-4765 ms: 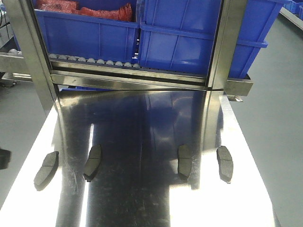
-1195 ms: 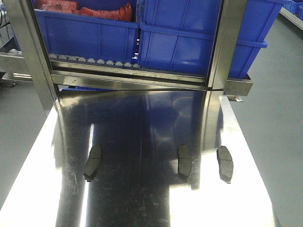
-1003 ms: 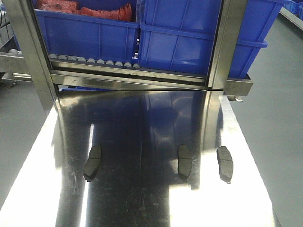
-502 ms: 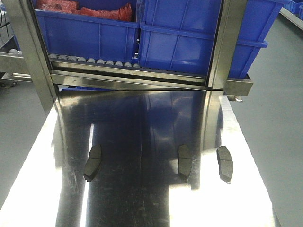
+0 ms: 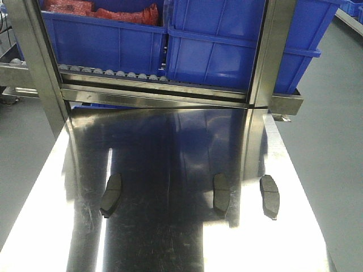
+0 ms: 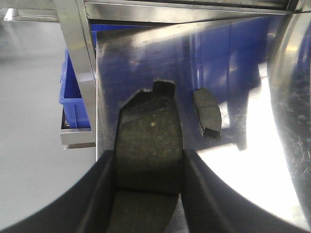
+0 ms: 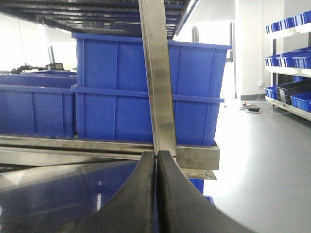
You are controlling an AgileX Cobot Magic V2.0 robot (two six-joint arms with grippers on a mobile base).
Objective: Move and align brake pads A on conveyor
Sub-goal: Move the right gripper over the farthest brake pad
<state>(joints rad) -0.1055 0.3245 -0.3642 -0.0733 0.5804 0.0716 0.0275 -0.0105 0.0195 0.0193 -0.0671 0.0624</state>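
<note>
1. Gripping one brake pad point(image 6: 148, 141) lengthwise, our left gripper point(image 6: 148, 156) has its two black fingers point(image 6: 104, 194) clamped against the pad's long sides. The pad's notched end sticks out past the fingertips, close to the left edge of the steel table point(image 6: 243, 184).
2. Through the left wrist camera we also see a neighbouring pad point(image 6: 208, 112). It lies flat on the table beyond the held one and to its right, apart from it.
3. From the front we count three pads in a row across the near half of the table point(image 5: 170, 141). The left pad point(image 5: 111, 195) sits toward the left edge, the middle pad point(image 5: 221, 194) right of centre, and the right pad point(image 5: 270, 196) near the right edge. Each has its long axis running from near to far.
4. Our right gripper point(image 7: 156, 162) is clenched, its fingertips meeting with nothing between them. It faces a steel post point(image 7: 158, 73) and stacked blue bins point(image 7: 121, 87).
5. Along the table's far edge we see a roller rail point(image 5: 113, 75) carrying more blue bins point(image 5: 113, 42). One of them holds red items point(image 5: 102, 10).
</note>
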